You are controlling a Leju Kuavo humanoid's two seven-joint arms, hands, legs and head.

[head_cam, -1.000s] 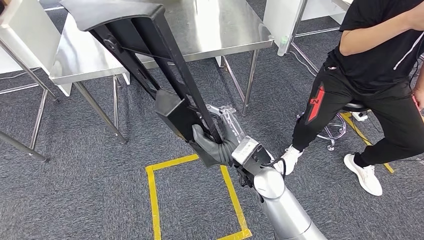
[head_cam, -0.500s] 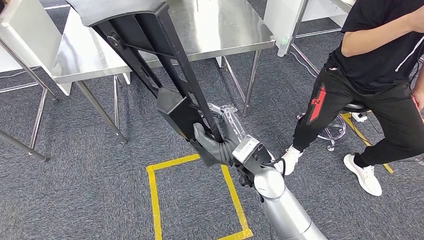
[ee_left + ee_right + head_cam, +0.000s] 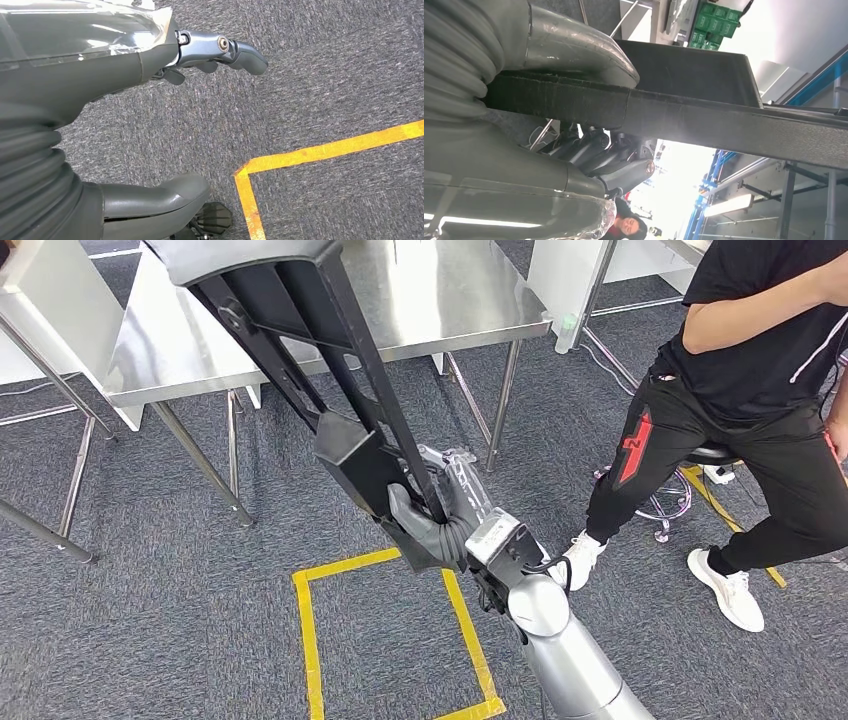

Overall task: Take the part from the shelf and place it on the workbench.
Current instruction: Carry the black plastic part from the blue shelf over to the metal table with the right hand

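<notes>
My right hand (image 3: 432, 525) grips a long black plastic part (image 3: 330, 390) mid-frame, shiny steel workbench (image 3: 440, 300) up top, my left hand (image 3: 125, 65) open over fuzzy grey carpet (image 3: 325, 75)

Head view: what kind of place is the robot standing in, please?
Probably a workshop or robot test area: a stainless steel workbench on grey carpet, a yellow tape square marking a floor spot, and a long black part held by the right hand.

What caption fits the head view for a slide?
Right hand holds a long black part raised toward the steel workbench, a seated person alongside.
</notes>
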